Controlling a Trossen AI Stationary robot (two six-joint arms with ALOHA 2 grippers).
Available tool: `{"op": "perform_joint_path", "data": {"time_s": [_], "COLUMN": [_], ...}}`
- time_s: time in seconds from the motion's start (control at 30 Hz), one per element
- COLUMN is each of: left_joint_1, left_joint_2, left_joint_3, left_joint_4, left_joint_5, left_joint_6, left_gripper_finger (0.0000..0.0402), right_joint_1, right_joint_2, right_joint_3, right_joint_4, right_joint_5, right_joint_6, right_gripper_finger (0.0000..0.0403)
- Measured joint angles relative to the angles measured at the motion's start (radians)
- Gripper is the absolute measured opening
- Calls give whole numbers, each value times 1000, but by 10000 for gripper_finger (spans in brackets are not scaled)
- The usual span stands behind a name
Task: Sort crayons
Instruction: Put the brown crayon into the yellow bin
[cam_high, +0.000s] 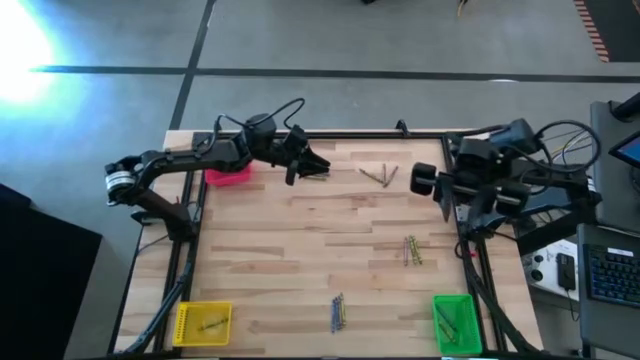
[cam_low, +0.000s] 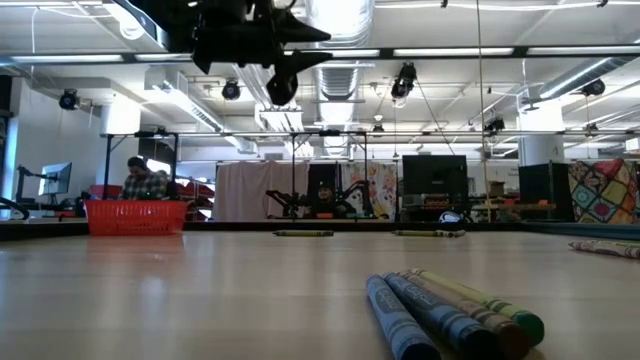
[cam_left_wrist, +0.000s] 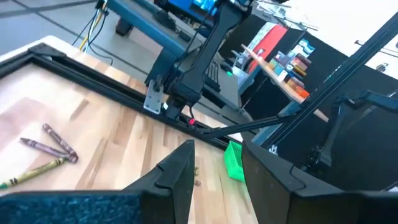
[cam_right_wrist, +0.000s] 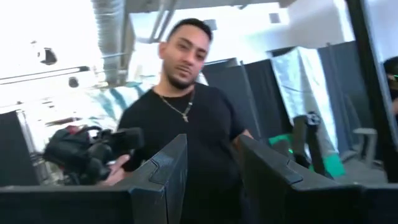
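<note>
A: Wooden worktop (cam_high: 300, 250) under bright shop lights, a square bin in three corners: red bin (cam_high: 228, 176) at the far left, yellow bin (cam_high: 203, 322) near left, green bin (cam_high: 455, 322) near right.

B: And the crayons lay scattered. A brown-grey cluster (cam_high: 380, 175) sat by the far edge, a yellow-olive cluster (cam_high: 412, 250) toward the right edge, a blue cluster (cam_high: 339, 313) at the near edge.

A: The left claw (cam_high: 318, 167) hung above the far edge, fingers apart, nothing between them.

B: Right claw (cam_high: 424, 180) was raised off the right edge, pointing out at a person in the room. Jaws apart too, empty.

A: The far cluster lay between the two claws, long axes fanned roughly toward the far edge. The left looked marginally nearer, I'd say, and already faced it.

B: Agreed: a short reach rightward, then down.
</note>
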Motion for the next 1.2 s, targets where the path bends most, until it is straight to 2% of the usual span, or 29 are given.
{"op": "perform_joint_path", "data": {"time_s": [0.17, 0.37, 0.53, 0.6, 0.67, 0.7, 0.73, 0.77, 0.83, 0.9, 0.93, 0.97, 1.0, 1.07, 1.2], "left_joint_1": [-15, -41, -46, -46, -46, -44, -44, -44, -43, -43, -43, -43, -43, -43, -43], "left_joint_2": [4, 4, 4, 4, 4, 4, 4, 4, 4, 4, 4, 4, 4, 4, 4], "left_joint_3": [0, 0, 0, 0, 0, 0, 0, 0, 0, 0, 0, 0, 0, 0, 0], "left_joint_4": [-4, -5, -10, -21, -42, -60, -82, -111, -176, -252, -297, -341, -379, -442, -475], "left_joint_5": [0, 7, 8, 8, 0, -13, -27, -49, -93, -138, -161, -184, -207, -252, -308], "left_joint_6": [-4, 3, 20, 32, 36, 43, 51, 59, 73, 93, 105, 115, 127, 154, 200], "left_gripper_finger": [116, 116, 116, 116, 116, 116, 116, 116, 116, 116, 116, 116, 116, 116, 116], "right_joint_1": [31, 33, 37, 20, -11, -29, -49, -71, -115, -152, -177, -209, -247, -324, -458], "right_joint_2": [3, 1, 1, -2, -5, -6, -7, -8, 0, 21, 32, 37, 40, 50, 97], "right_joint_3": [25, 25, 25, 15, 2, -7, -15, -21, -36, -58, -69, -81, -97, -142, -263], "right_joint_4": [-6, -6, -16, -109, -304, -440, -598, -765, -1093, -1382, -1501, -1603, -1689, -1766, -1571], "right_joint_5": [3, 67, 65, 62, 83, 136, 235, 378, 770, 1205, 1364, 1461, 1505, 1512, 1390], "right_joint_6": [3, 12, 21, -13, -116, -192, -271, -334, -373, -248, -144, -40, 49, 176, 205], "right_gripper_finger": [131, 132, 132, 132, 132, 132, 132, 132, 132, 132, 132, 132, 132, 132, 132]}}
